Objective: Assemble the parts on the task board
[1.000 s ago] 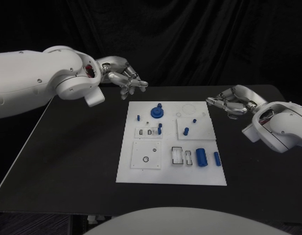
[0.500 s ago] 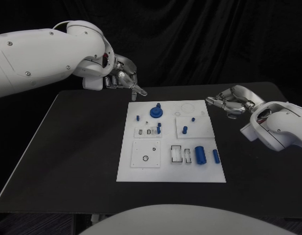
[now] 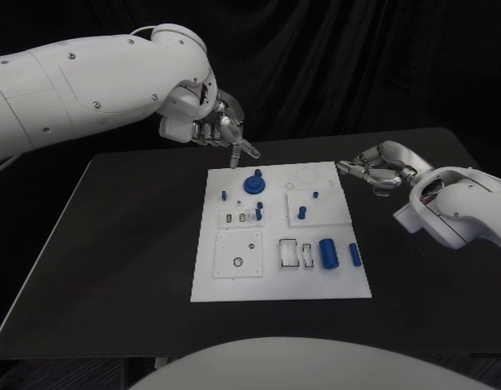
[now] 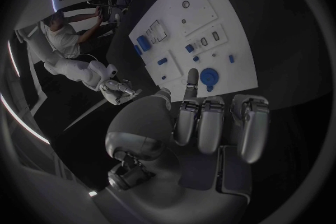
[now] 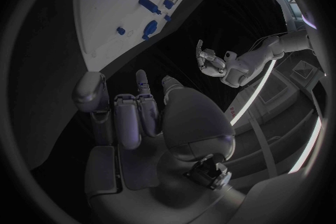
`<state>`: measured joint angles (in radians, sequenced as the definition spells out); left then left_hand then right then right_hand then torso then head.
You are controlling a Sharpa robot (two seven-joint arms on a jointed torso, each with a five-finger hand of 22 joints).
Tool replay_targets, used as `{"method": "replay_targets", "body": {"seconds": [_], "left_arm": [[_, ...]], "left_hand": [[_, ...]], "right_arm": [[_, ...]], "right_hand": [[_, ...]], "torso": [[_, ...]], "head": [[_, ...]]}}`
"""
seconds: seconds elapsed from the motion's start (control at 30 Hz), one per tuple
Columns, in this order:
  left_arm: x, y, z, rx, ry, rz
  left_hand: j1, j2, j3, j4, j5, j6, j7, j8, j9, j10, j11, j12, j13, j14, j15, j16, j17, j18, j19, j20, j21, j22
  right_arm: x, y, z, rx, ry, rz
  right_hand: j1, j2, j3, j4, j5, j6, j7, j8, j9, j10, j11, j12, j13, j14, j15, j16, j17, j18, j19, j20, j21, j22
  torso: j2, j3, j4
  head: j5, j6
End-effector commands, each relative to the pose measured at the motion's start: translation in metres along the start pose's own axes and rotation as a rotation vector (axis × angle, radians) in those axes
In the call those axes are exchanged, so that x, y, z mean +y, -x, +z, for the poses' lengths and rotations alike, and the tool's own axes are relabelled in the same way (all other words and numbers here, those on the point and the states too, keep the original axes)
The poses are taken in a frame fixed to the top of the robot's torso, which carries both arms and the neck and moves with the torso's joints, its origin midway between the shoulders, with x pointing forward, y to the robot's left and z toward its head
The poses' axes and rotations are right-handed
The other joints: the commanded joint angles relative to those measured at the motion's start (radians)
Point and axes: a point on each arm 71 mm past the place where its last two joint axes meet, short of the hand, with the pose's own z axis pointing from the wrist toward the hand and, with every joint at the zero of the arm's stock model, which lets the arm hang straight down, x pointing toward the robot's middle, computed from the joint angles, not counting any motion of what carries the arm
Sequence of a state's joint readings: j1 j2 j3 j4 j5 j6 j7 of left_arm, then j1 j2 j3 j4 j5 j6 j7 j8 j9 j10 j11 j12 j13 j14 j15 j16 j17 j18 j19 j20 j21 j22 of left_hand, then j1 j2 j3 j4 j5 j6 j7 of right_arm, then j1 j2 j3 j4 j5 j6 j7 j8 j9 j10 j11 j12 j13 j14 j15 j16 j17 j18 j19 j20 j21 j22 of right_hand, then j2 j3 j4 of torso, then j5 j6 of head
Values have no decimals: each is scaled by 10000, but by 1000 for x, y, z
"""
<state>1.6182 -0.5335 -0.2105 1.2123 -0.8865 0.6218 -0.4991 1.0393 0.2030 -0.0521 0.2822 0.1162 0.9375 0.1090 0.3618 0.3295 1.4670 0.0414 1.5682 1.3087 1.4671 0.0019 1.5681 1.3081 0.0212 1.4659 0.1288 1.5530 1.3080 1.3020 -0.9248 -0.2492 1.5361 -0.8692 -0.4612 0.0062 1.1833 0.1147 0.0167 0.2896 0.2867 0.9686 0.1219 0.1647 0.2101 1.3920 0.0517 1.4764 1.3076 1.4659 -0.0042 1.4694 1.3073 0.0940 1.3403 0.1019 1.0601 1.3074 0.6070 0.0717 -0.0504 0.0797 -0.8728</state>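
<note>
Task board: flat white rectangular plate [image 3: 236, 280], centred on black table.
Parts: small blue plastic pieces [image 3: 330, 254]; round one [image 3: 255, 186] at the far edge.

The task board [image 3: 279, 280] lies in the middle of the counter [image 3: 110, 244]. The left hand [image 3: 218, 126] hangs above the board's far left corner; the right hand [image 3: 373, 171] sits just beside its far right edge. On the board, a round part [image 3: 254, 185] stands near the far edge, a small peg [image 3: 302, 213] toward the centre, and two cylinders [image 3: 330, 254] lie side by side at the near right.
</note>
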Motion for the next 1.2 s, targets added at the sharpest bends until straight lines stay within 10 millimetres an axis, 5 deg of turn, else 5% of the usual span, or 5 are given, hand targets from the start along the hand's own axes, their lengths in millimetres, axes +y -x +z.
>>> {"method": "replay_targets", "body": {"seconds": [0.03,0.5,0.67,0.93,1.2], "left_arm": [[-1,-11,8,1348,217,-971],[-12,-28,36,1823,484,-1898],[-13,-29,40,1708,550,-2057],[-13,-37,48,1755,637,-2224],[-6,-44,55,1615,853,-2365]], "left_hand": [[88,-55,-11,-50,52,-65,-5,-13,17,1038,52,26,2621,1037,46,27,2627,-117,634,-75,46,2300],[253,-94,133,-238,228,34,-25,-108,182,1038,16,26,2621,1037,11,27,2627,-83,502,-114,1,2192],[277,-96,169,-273,280,97,-45,-119,228,1038,-2,26,2621,1037,-6,27,2627,-65,435,-127,-23,2137],[396,-109,325,-462,489,147,-78,-251,331,1038,-44,26,2621,1037,-58,27,2627,-55,408,-174,-41,2108],[749,-82,943,-1050,1064,457,-237,-381,683,1038,-200,26,2621,1037,-210,27,2627,-41,380,-325,-77,2067]], "right_arm": [[-1,-3,1,194,-166,17],[-1,-5,1,395,-232,15],[0,-6,2,484,-227,13],[1,-6,3,379,-82,10],[1,-5,2,235,60,21]], "right_hand": [[93,2,-66,11,36,65,9,6,-11,93,-7,57,905,495,-53,35,1864,32,83,-16,70,1369],[116,24,-87,15,94,53,12,-12,-21,162,-6,94,969,569,-56,165,1963,4,156,-20,225,1406],[120,32,-102,17,109,49,14,-19,-26,203,-5,118,1008,595,-55,211,1998,-6,181,-21,278,1419],[155,40,-124,7,161,53,12,-27,-32,188,-5,112,987,588,-55,198,1985,-4,182,-23,276,1416],[119,99,-244,42,239,87,18,-43,-47,211,0,131,1003,602,-51,234,2007,-10,200,-25,336,1422]], "torso": [[19,25,-87],[128,51,-344],[125,75,-356],[149,74,-393],[159,135,-398]], "head": [[57,2],[271,2],[244,2],[391,2],[263,2]]}}
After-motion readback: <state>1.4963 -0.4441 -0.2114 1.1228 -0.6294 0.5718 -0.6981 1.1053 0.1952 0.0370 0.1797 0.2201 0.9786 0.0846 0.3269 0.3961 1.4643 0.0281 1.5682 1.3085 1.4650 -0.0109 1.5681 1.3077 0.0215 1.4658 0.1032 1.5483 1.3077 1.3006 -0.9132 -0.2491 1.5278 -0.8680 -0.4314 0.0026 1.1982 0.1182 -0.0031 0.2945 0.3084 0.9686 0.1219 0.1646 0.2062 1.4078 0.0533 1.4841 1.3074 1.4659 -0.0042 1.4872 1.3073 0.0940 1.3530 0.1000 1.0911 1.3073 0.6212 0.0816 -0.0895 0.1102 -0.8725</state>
